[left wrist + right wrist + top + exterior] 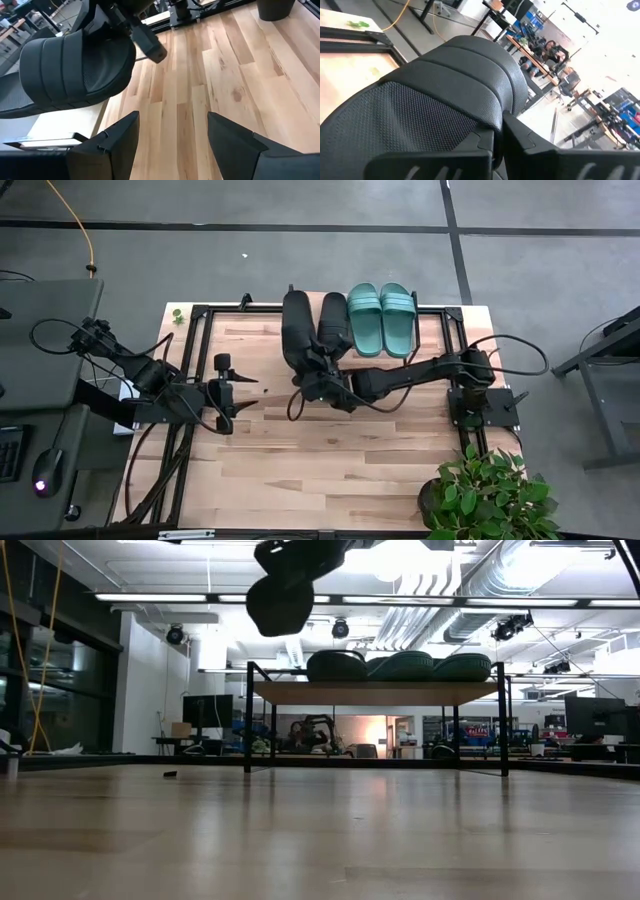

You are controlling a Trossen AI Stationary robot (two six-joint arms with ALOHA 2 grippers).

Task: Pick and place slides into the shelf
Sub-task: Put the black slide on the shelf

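The shelf point(430, 330) stands at the table's far edge; the low view shows its plank top point(375, 692) on thin black legs. Two teal slides point(381, 318) and one black slide point(335, 328) lie side by side on it, soles down. A second black slide point(296, 328) is held by my right gripper point(320, 375) at the shelf's left end. It hangs high in the low view point(285, 590) and fills the right wrist view point(435, 105). My left gripper point(236, 386) is open over the table left of it, its fingers point(115, 145) apart. My right gripper holds the black slide by the edge of its ribbed strap point(470, 65). Both fingers show, pinched together at the strap's edge. It comes from the table's near right side. The slide is lifted clear and tilted.
The wooden table point(330, 470) lies bare between the arms and its near edge. A potted plant point(490, 495) stands at the near right corner. Cables trail from both arm bases. A desk with a mouse point(42, 485) sits left of the table.
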